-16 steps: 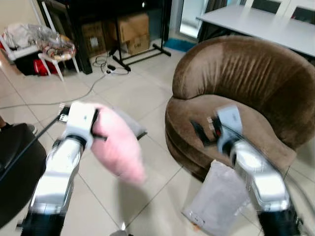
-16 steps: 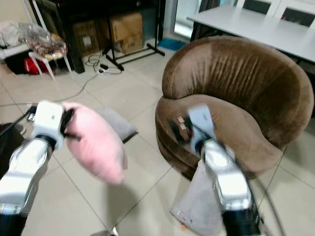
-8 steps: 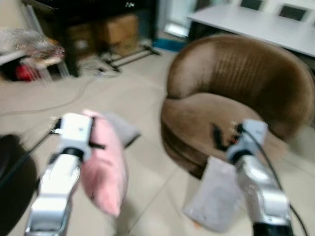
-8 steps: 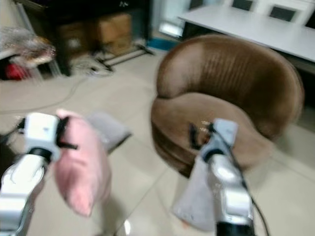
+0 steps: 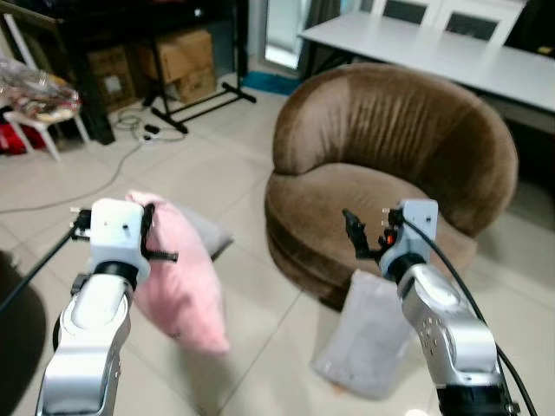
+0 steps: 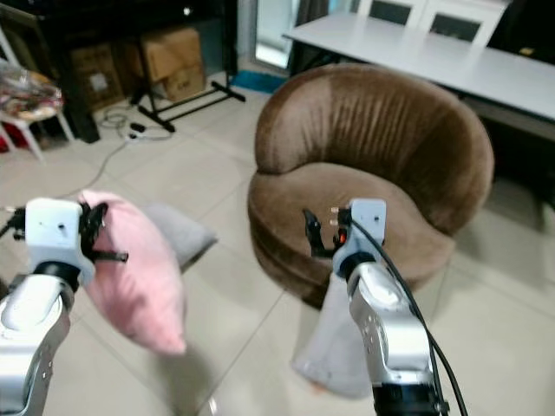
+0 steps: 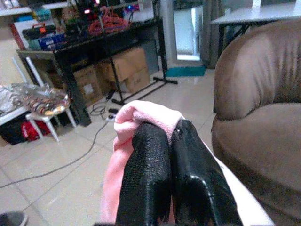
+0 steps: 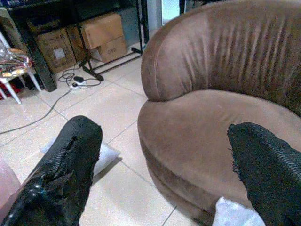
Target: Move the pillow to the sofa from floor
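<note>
Pillow pinched in left hand, lower corner blurred; right hand wide.

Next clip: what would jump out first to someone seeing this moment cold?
The pink pillow hangs off the floor, pinched in the left gripper on the robot's left. Ahead to the right sits the round brown sofa, its seat bare, with the right gripper open in front of it. A grey pillow leans against the sofa's base, and another grey cushion lies on the tiles behind the pink one.
</note>
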Tool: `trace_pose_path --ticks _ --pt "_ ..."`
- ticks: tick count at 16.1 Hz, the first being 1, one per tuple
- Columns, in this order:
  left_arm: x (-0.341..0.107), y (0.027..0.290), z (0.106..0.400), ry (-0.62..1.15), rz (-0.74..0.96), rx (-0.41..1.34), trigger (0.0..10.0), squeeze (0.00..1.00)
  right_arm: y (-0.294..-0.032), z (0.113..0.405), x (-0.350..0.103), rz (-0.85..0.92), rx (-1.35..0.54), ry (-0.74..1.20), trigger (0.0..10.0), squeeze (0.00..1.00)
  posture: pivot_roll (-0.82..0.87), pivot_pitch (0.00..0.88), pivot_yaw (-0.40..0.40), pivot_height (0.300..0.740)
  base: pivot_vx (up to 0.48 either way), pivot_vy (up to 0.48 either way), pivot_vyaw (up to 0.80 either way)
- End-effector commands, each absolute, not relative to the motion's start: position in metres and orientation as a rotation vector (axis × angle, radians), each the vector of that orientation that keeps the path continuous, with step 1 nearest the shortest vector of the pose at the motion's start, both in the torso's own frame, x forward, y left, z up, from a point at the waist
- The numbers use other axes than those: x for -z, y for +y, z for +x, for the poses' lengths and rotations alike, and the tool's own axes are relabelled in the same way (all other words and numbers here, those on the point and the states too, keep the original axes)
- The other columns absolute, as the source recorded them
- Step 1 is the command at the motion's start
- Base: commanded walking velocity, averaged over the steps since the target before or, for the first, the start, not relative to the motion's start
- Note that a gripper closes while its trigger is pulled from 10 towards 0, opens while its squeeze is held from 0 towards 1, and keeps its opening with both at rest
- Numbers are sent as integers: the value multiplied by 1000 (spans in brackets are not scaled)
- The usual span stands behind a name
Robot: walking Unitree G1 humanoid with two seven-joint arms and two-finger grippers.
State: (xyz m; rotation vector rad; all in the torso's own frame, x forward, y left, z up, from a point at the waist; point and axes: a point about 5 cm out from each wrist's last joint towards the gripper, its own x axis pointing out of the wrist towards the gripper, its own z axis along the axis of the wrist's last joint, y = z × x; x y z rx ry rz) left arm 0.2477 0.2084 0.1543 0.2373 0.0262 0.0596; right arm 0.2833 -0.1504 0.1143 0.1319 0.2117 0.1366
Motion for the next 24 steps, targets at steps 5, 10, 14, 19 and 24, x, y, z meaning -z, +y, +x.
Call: trace_pose_path --ticks 5,10,14,19,24 --pt "-163 207 243 -8 240 -58 10000 0 -143 283 -116 88 -219 207 10000 0 53 0 -37 740 414 0 461" --pt "-163 206 242 -4 250 -48 10000 0 -139 282 -115 76 -254 206 10000 0 61 0 -38 740 415 0 774" --pt "-165 208 245 -7 262 -54 10000 0 -135 286 -117 73 -260 197 10000 0 66 0 -33 740 412 0 769" --pt "-167 207 248 -12 263 -51 10000 0 -135 289 -118 137 -231 197 10000 0 66 0 -27 740 409 0 193" --pt "-167 207 248 -9 268 -50 10000 0 -136 289 -118 143 -222 195 10000 0 68 0 -26 740 405 0 -800"
